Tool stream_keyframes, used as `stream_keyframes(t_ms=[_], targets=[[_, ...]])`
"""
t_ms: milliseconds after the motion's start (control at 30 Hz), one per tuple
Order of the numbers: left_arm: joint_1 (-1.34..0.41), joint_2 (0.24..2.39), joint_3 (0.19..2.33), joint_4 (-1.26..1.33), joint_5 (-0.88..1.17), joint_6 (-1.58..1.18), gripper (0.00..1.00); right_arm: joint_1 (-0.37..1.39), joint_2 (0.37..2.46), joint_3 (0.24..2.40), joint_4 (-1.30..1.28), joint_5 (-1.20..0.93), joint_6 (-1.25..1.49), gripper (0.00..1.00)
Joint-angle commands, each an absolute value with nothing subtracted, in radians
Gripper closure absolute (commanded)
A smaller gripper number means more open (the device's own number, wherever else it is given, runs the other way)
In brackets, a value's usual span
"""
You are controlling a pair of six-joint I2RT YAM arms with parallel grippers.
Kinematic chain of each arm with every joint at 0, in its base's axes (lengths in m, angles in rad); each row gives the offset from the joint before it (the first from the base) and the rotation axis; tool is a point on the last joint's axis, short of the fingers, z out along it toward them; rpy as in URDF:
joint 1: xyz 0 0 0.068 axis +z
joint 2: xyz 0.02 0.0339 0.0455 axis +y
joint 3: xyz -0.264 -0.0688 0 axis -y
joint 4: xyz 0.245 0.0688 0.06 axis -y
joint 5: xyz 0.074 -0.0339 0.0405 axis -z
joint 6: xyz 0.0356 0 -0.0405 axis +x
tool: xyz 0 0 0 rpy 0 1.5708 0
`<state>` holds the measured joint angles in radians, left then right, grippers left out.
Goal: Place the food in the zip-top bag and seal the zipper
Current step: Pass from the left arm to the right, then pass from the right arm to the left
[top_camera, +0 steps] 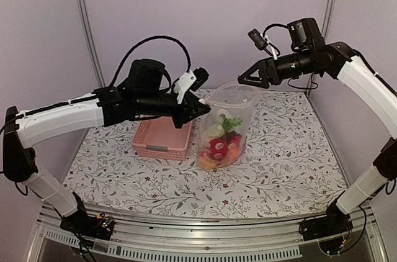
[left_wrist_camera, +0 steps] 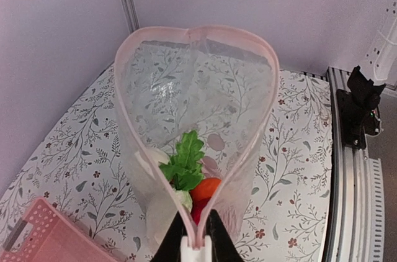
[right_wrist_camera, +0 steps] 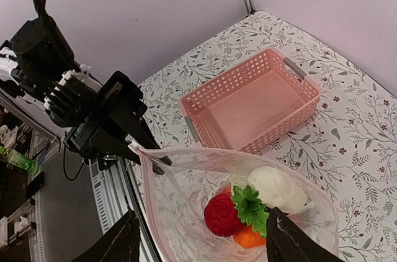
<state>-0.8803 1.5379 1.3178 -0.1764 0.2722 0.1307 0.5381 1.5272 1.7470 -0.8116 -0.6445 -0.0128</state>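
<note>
The clear zip-top bag [top_camera: 224, 128] stands upright on the table with its mouth wide open. Food lies inside: a white radish [right_wrist_camera: 276, 187] with green leaves [left_wrist_camera: 186, 162], a red piece [right_wrist_camera: 223, 215] and an orange piece [left_wrist_camera: 205, 189]. The zipper [left_wrist_camera: 267, 88] is a pinkish strip around the mouth, unsealed. My left gripper [left_wrist_camera: 197, 237] is shut on the near corner of the bag's mouth and holds it up; it also shows in the top view [top_camera: 201, 110]. My right gripper [right_wrist_camera: 201, 246] is wide open and empty, above the bag's far right rim [top_camera: 245, 79].
The pink basket [top_camera: 162, 136] sits just left of the bag, under my left arm; its inside [right_wrist_camera: 248, 103] is empty. A floral cloth [top_camera: 291, 162] covers the table. Metal posts [top_camera: 87, 26] stand at the back corners, and a rail [left_wrist_camera: 347, 212] runs along the table's near edge.
</note>
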Motion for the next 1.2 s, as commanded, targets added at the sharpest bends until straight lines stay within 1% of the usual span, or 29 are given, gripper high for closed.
stream_keyframes(t_ms=[0, 100, 300, 367, 400, 533, 567, 600, 667, 700, 733, 800, 867, 1167], targets=[[-0.870, 1.452, 1.233, -0.212, 0.277, 0.137, 0.89, 0.659, 1.537, 1.757, -0.872, -0.594, -0.132, 0.33], [-0.865, 1.441, 1.227, -0.220, 0.271, 0.140, 0.89, 0.726, 1.571, 1.786, -0.898, -0.553, -0.162, 0.33], [-0.850, 1.435, 1.240, -0.224, 0.288, 0.140, 0.89, 0.796, 1.643, 1.813, -0.922, -0.489, -0.201, 0.35], [-0.843, 1.427, 1.236, -0.212, 0.299, 0.126, 0.89, 0.811, 1.662, 1.817, -0.924, -0.461, -0.206, 0.38], [-0.839, 1.423, 1.233, -0.203, 0.307, 0.121, 0.89, 0.816, 1.667, 1.823, -0.922, -0.445, -0.209, 0.41], [-0.827, 1.411, 1.210, -0.149, 0.331, 0.102, 0.88, 0.820, 1.703, 1.857, -0.921, -0.428, -0.206, 0.59], [-0.825, 1.412, 1.207, -0.143, 0.334, 0.101, 0.88, 0.821, 1.707, 1.867, -0.922, -0.426, -0.204, 0.64], [-0.823, 1.415, 1.208, -0.139, 0.334, 0.099, 0.88, 0.821, 1.715, 1.879, -0.920, -0.421, -0.202, 0.73], [-0.816, 1.416, 1.204, -0.127, 0.340, 0.083, 0.84, 0.821, 1.726, 1.902, -0.914, -0.409, -0.196, 0.89], [-0.813, 1.413, 1.195, -0.112, 0.342, 0.073, 0.82, 0.821, 1.731, 1.909, -0.910, -0.403, -0.194, 0.96], [-0.810, 1.408, 1.183, -0.091, 0.340, 0.060, 0.78, 0.820, 1.735, 1.920, -0.911, -0.395, -0.194, 0.99], [-0.803, 1.392, 1.147, -0.034, 0.337, 0.023, 0.67, 0.821, 1.746, 1.945, -0.914, -0.384, -0.191, 1.00], [-0.798, 1.382, 1.114, 0.043, 0.345, -0.008, 0.65, 0.821, 1.741, 1.951, -0.901, -0.381, -0.181, 1.00], [-0.777, 1.404, 1.063, 0.204, 0.328, -0.106, 0.74, 0.819, 1.727, 1.953, -0.893, -0.409, -0.162, 1.00]])
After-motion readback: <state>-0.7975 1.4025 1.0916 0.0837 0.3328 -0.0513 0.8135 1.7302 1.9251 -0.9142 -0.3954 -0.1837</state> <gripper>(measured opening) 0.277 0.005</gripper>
